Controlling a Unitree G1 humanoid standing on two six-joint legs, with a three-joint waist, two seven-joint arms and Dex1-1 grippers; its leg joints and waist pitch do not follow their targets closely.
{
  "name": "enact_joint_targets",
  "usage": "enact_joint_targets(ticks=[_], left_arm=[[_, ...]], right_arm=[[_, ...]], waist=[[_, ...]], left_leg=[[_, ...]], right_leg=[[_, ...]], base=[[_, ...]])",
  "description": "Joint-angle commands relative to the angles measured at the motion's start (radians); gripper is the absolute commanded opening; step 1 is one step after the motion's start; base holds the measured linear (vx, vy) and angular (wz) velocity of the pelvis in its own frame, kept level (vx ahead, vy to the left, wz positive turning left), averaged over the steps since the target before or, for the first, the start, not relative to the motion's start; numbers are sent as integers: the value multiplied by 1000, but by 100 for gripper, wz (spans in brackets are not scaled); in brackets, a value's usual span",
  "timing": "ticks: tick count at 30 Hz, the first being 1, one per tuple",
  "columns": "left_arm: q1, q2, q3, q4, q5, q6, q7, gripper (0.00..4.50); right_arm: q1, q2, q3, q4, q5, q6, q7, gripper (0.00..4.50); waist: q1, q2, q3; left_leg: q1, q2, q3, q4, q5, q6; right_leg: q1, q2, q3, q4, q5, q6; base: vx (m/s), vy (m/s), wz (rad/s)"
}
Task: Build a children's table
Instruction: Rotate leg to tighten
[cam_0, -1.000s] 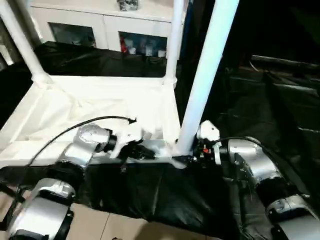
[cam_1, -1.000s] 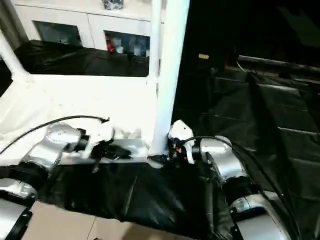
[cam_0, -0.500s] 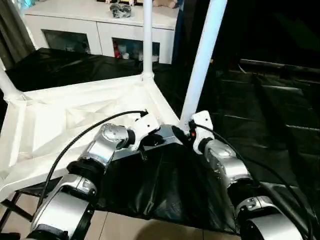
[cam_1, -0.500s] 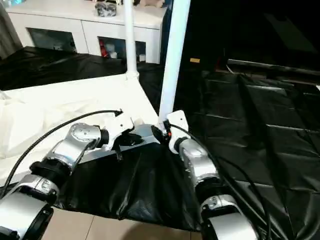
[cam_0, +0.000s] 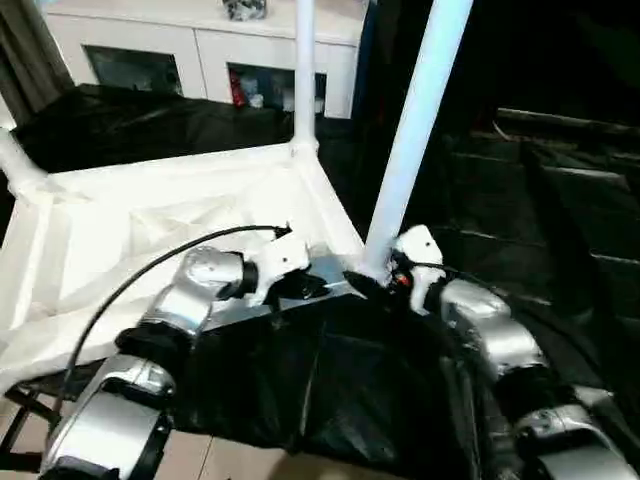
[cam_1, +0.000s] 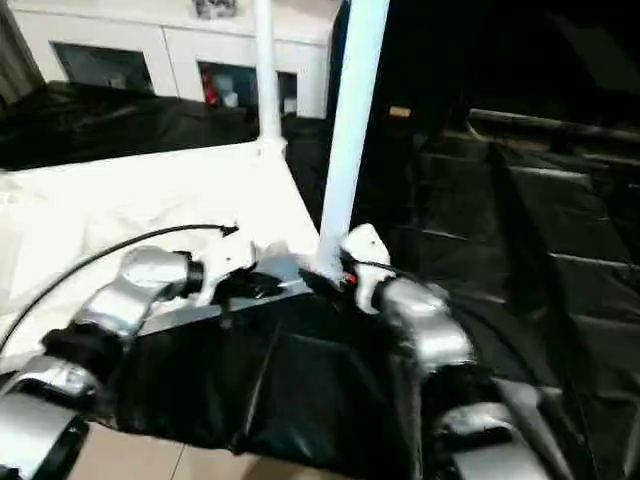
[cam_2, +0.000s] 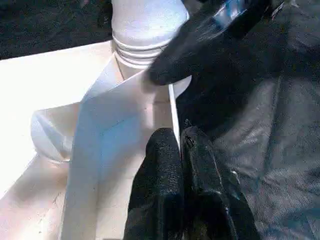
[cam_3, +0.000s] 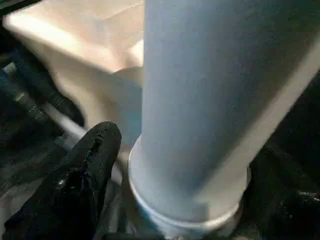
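The white table top (cam_0: 150, 220) lies upside down on a black-covered surface, raised rim upward. Three white legs stand in its corner sockets: the near right leg (cam_0: 410, 150), the far right leg (cam_0: 303, 70) and the far left leg (cam_0: 15, 160). My left gripper (cam_0: 300, 288) is shut on the thin near rim close to the near right corner, and both fingers (cam_2: 165, 165) pinch that edge. My right gripper (cam_0: 375, 280) is at the base of the near right leg (cam_3: 200, 100). One black finger (cam_3: 95, 155) stands just beside the leg's collar, and the other is hidden behind the leg.
A white cabinet with glass doors (cam_0: 200, 50) stands behind the table top. Black sheeting (cam_0: 560, 200) covers the surface to the right and hangs over the front edge. A black cable (cam_0: 150, 270) arcs from my left wrist. Tan floor (cam_0: 230, 465) shows below.
The table top has turned, while the cabinet and floor have hardly shifted. Both grippers stay at the near right corner, the left holding the rim and the right at the leg's base.
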Motion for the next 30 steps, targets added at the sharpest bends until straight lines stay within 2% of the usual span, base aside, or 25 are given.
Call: enact_joint_targets(ticks=[1,3,4,5,6,12,14,17,18,21,23,27,29,30], left_arm=[[22,4,-39,48,25,61,-37,44],[19,8,-37,53,25,56,-33,55],[12,14,-35,68,36,46,-6,55],[8,16,-34,76,40,42,7,58],[5,21,-34,90,46,42,15,83],[-3,39,-40,131,53,24,5,83],[-10,44,-33,140,43,19,-12,69],[-12,44,-29,141,26,24,-48,31],[-12,44,-30,142,26,23,-49,31],[-4,50,-41,138,11,13,-108,4],[3,50,-42,129,-6,1,-146,4],[14,51,-44,109,-26,-23,-199,4],[14,53,-43,107,-30,-24,-217,4],[14,53,-43,107,-30,-24,-217,1]], right_arm=[[13,-10,34,-42,4,-1,76,389],[12,-14,30,-43,4,0,80,389],[12,-19,25,-47,6,3,84,389],[12,-22,25,-51,9,7,87,389],[14,-26,24,-58,11,9,89,389],[24,-36,27,-81,22,17,104,389],[26,-38,28,-93,21,19,121,389],[20,-39,27,-90,20,17,128,389],[19,-40,27,-90,20,17,128,389],[2,-46,37,-73,9,11,141,389],[-16,-49,42,-52,5,5,154,389],[-51,-55,53,-7,6,0,201,389],[-66,-62,62,14,-2,-5,231,389],[-66,-62,62,14,-2,-5,231,371]], waist=[[2,3,-46],[2,4,-43],[0,4,-42],[-1,3,-41],[-2,5,-41],[-4,4,-37],[-4,4,-38],[-6,3,-39],[-6,4,-40],[-7,5,-43],[-6,6,-42],[-1,7,-42],[3,6,-44],[3,6,-44]], left_leg=[[-3,39,-10,-60,-99,86],[-1,41,-11,-64,-134,65],[-1,41,-14,-65,-150,50],[-1,41,-14,-66,-155,45],[1,40,-14,-65,-160,40],[1,37,-16,-66,-182,34],[0,37,-17,-67,-182,31],[-1,38,-17,-67,-170,34],[-1,38,-17,-66,-165,35],[-2,37,-15,-63,-135,46],[-2,37,-13,-63,-128,50],[1,41,-11,-62,-141,47],[1,43,-10,-61,-124,49],[-1,42,-10,-60,-116,51]], right_leg=[[56,-80,49,-60,27,-277],[53,-80,48,-66,-48,-271],[52,-81,49,-69,-96,-256],[53,-82,50,-71,-111,-253],[51,-80,50,-73,-126,-246],[50,-82,53,-81,-189,-229],[50,-81,52,-82,-209,-219],[51,-82,52,-79,-193,-223],[52,-82,53,-78,-184,-226],[54,-80,51,-71,-113,-244],[55,-80,50,-68,-89,-256],[53,-81,50,-69,-110,-266],[54,-80,49,-61,-71,-273],[56,-79,49,-59,-57,-275]], base=[[0,0,0],[0,0,0],[0,0,0],[0,0,0],[0,0,0],[0,0,0],[0,0,0],[0,0,0],[0,0,0],[0,0,0],[0,0,0],[0,0,0],[0,0,0],[0,0,0]])
